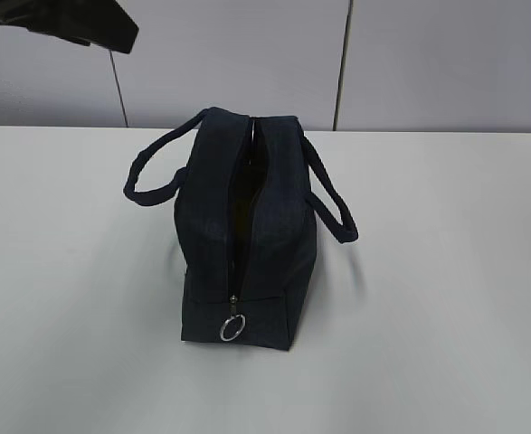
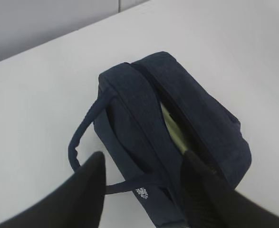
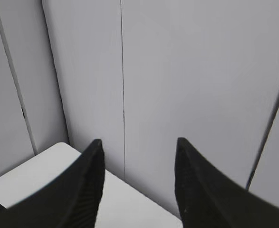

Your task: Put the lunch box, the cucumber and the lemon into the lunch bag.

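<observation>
The lunch bag [image 1: 247, 235] stood unzipped on the counter [image 1: 446, 271], something pale green inside; the left fingers [image 2: 94, 183] hung released above it; the right fingers [image 3: 94, 166] were released, empty.

The left gripper [image 2: 141, 190] hangs raised, jaws parted and empty. The right gripper [image 3: 137, 180] points level, fingers apart, holding nothing

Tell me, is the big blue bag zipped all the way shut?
No, the lunch bag gapes open along the top, and something pale green shows inside through the gap in the left wrist view.
</observation>
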### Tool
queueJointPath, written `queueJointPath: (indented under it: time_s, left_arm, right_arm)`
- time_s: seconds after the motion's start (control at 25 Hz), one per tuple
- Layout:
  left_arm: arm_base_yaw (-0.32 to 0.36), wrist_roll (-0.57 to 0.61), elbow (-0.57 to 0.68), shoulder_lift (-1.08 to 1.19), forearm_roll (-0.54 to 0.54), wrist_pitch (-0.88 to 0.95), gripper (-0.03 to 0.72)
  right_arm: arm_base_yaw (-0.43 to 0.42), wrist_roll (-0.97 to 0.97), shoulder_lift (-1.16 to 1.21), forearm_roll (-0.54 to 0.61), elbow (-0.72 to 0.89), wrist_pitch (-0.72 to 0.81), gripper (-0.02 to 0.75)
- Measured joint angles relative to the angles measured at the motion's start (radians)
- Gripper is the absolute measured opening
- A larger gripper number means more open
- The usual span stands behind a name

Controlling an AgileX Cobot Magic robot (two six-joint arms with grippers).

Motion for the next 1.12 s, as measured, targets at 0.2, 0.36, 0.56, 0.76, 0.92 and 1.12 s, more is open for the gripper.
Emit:
queueJointPath:
  time_s: [0.2, 0.36, 0.56, 0.76, 0.92, 1.12]
  left_arm:
    - [0.000, 0.000, 0.000, -0.056, 0.016, -0.031, 0.354]
    - [0.000, 0.000, 0.000, -0.091, 0.016, -0.051, 0.354]
    - [0.000, 0.000, 0.000, -0.108, 0.025, -0.052, 0.354]
    - [0.000, -0.002, 0.000, -0.108, 0.040, -0.050, 0.354]
    - [0.000, -0.002, 0.000, -0.109, 0.044, -0.050, 0.354]
    - [0.000, -0.002, 0.000, -0.112, 0.045, -0.048, 0.354]
  right_arm:
    - [0.000, -0.019, -0.150, -0.006, 0.105, -0.003, 0.358]
    - [0.000, -0.027, -0.312, -0.010, 0.321, -0.045, 0.356]
    - [0.000, -0.032, -0.550, -0.010, 0.694, -0.185, 0.356]
    - [0.000, -0.037, -0.742, 0.032, 1.012, -0.242, 0.355]
    - [0.000, -0.101, -0.800, 0.165, 1.201, -0.227, 0.354]
    - [0.000, -0.145, -0.793, 0.327, 1.321, -0.183, 0.352]
